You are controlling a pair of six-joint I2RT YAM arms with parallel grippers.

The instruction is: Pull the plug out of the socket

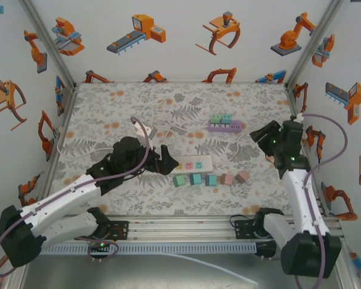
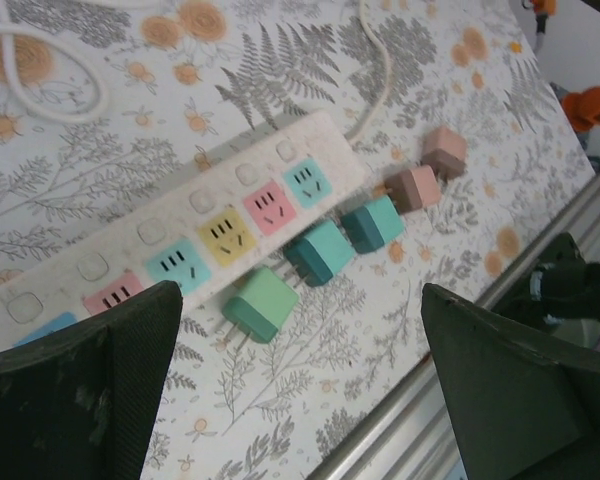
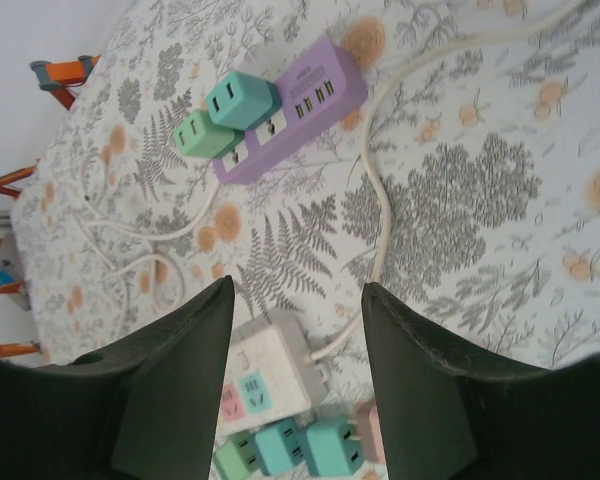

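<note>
Green plug and teal plug are seated side by side in the purple power strip. Both plug bodies stand up from the strip's top face, prongs down in the sockets. In the top view the purple power strip lies past the middle of the desk, towards the far wall. Its long axis runs left to right, roughly parallel to the desk's near edge. The two plugs occupy its left half; the right half carries a bank of small slots.

A white cable passes the strip's right end and runs down to the white power strip. That strip lies nearer the arms, its long axis also running left to right. Its coloured sockets are all unoccupied. A row of five loose plugs lies on the desk just in front of it: one green, two teal, two pink.

The right fingers are raised off the desk to the right of the purple power strip, apart from it. They are partly apart and hold nothing.

The left fingers are spread wide and hold nothing. They hover at the left end of the white power strip.
</note>
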